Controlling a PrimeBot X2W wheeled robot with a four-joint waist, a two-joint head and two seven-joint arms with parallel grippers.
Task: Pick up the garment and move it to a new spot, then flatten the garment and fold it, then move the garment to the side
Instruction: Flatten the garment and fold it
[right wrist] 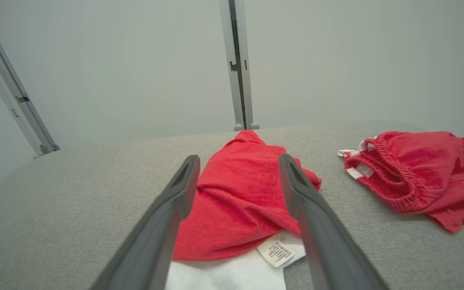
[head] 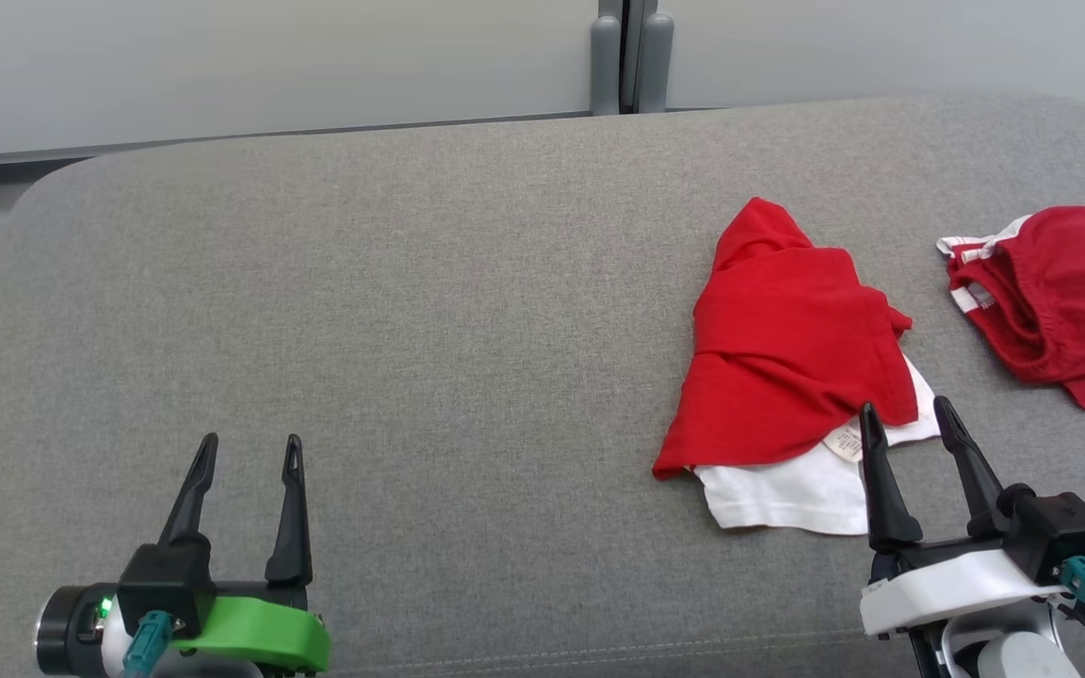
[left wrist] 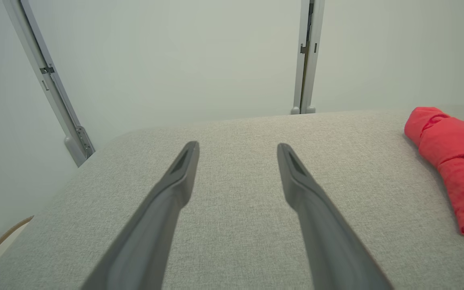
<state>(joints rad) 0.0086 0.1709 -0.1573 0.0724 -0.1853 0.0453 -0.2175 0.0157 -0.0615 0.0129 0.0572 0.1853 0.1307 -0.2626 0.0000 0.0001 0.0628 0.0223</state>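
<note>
A crumpled red and white garment [head: 787, 367] lies on the grey cushioned surface [head: 429, 311], right of centre, with a white care label at its near edge. My right gripper [head: 910, 414] stands open just in front of it, its fingertips at the garment's near right edge, holding nothing. In the right wrist view the garment [right wrist: 238, 201] sits between and beyond the two fingers [right wrist: 175, 201]. My left gripper [head: 251, 443] is open over bare cushion at the lower left, far from the cloth. The left wrist view catches the garment [left wrist: 453, 157] at its right edge.
A second bunched red garment with white trim [head: 1051, 292] lies near the cushion's right edge, also seen in the right wrist view [right wrist: 417, 173]. A pale wall with a grey vertical post [head: 632, 52] stands behind the cushion. The cushion's left half is bare.
</note>
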